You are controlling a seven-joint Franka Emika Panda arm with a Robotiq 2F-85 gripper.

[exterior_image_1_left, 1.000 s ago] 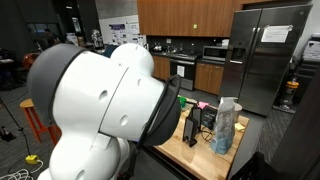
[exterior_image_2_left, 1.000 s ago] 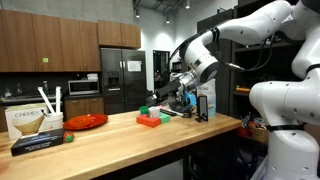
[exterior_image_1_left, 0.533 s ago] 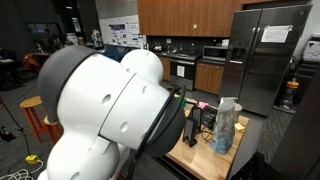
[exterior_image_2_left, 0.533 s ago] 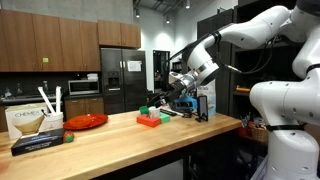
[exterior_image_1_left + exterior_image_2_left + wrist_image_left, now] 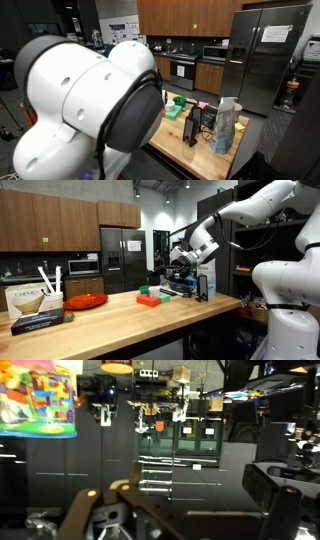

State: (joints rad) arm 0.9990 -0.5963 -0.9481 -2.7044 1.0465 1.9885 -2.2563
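gripper (image 5: 179,262): hovers well above wooden counter
pincer: fully open in wrist view
nearby: green block (image 5: 148,291), red block (image 5: 153,301), on wooden counter (image 5: 110,315)

Long pale wooden tabletop (image 5: 110,315), seen in both exterior views.
- One end: Chemex box (image 5: 24,302) upright, flat dark box (image 5: 40,322) lying in front of it, red plate (image 5: 87,301) near them.
- Mid-length: red-and-green block (image 5: 152,299), with a white cup and green bowl close by.
- Other end: black rack (image 5: 193,286) upright, patterned bag (image 5: 226,126) just beside it, blue object (image 5: 176,108) behind.
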